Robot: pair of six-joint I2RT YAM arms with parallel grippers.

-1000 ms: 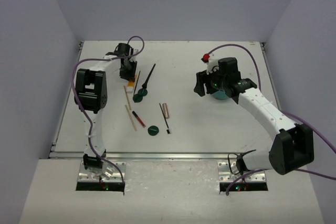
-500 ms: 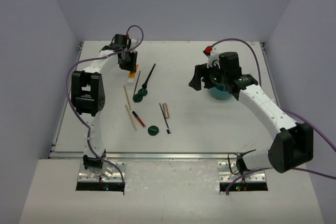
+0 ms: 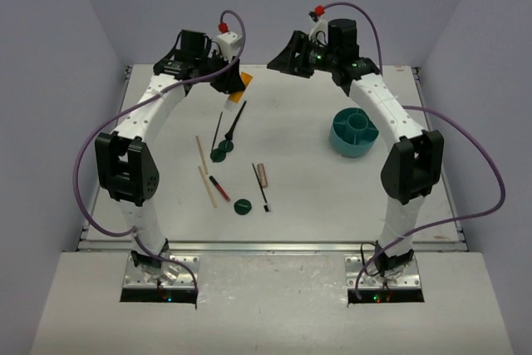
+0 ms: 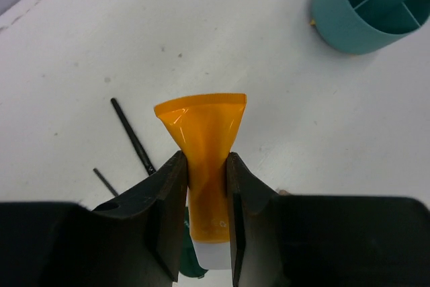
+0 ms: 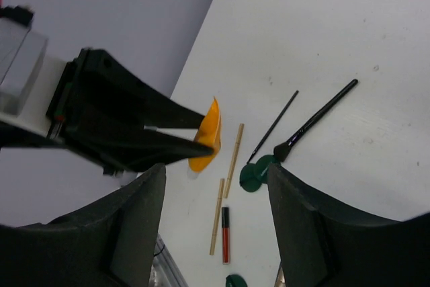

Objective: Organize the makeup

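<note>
Clamped mid-body between the left fingers (image 4: 168, 199): orange tube (image 4: 205, 152), hanging above the worktop (image 4: 302, 119), crimped end jutting past the tips. Meanwhile right fingers (image 5: 114, 233) spread apart, holding nothing.

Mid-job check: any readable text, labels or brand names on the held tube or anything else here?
No readable text anywhere.
orange tube in the left claw: no print on the visible side.
teal container: no label visible.
red-black pencil: too small to tell.

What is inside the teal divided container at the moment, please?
The teal container shows only bare dividers from above; nothing visible inside. Its near wall hides some compartment floors.
</note>
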